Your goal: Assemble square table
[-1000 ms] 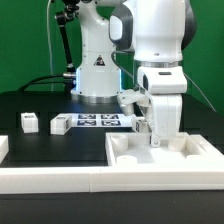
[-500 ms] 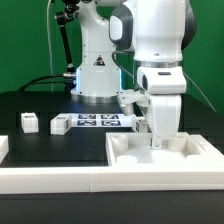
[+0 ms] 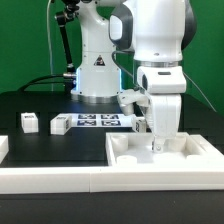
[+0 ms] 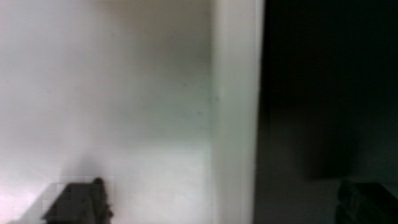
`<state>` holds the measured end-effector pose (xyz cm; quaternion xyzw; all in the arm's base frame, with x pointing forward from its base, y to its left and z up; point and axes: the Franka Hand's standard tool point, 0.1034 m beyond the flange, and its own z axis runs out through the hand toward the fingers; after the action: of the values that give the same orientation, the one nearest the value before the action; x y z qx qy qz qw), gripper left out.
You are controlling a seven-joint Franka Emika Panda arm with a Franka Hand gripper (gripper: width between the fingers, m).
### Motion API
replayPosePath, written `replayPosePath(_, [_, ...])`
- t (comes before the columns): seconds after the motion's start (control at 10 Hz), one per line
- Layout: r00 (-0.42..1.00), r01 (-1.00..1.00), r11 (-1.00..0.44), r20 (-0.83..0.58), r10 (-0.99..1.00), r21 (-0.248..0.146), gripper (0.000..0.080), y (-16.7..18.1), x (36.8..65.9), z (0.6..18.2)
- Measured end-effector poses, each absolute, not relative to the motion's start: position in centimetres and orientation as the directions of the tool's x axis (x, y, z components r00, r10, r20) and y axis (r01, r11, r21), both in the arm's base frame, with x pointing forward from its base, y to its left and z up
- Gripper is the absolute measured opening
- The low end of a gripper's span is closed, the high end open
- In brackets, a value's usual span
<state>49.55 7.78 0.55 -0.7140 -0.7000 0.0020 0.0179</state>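
Note:
The square table's white slab (image 3: 186, 152) with its raised rim lies at the exterior view's right, on the black table. My gripper (image 3: 156, 143) points straight down at the slab's far edge, its fingertips right at the rim. In the wrist view the slab (image 4: 125, 110) fills one side and the dark table the other. The two fingertips (image 4: 71, 203) stand far apart on either side of the slab's edge, so the gripper (image 4: 217, 205) is open and holds nothing. Two white legs (image 3: 29, 122) (image 3: 59, 125) lie at the left. Another leg (image 3: 139, 121) lies behind the gripper.
The marker board (image 3: 96, 121) lies flat before the robot base (image 3: 96, 75). A long white border bar (image 3: 60, 180) runs along the front. A white piece (image 3: 3, 148) shows at the exterior view's left edge.
The gripper has opened at the slab's edge. Nothing else has moved.

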Motion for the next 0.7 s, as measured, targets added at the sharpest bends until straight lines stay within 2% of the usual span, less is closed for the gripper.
replayPosePath(0.1, [0.02,0.999,-0.02,0.022,1.0,-0.028,0.0648,7.8,49.6,0.6])
replayPosePath(0.3, [0.089,0.996,-0.089,0.015,0.996,-0.009,0.0649,8.4,49.5,2.2])
replayPosePath(0.6, [0.183,0.983,-0.183,0.009,0.983,0.015,0.0649,9.8,47.2,5.0])
replayPosePath(0.7, [0.2,0.98,-0.2,0.013,0.98,0.022,0.0649,10.4,46.2,5.3])
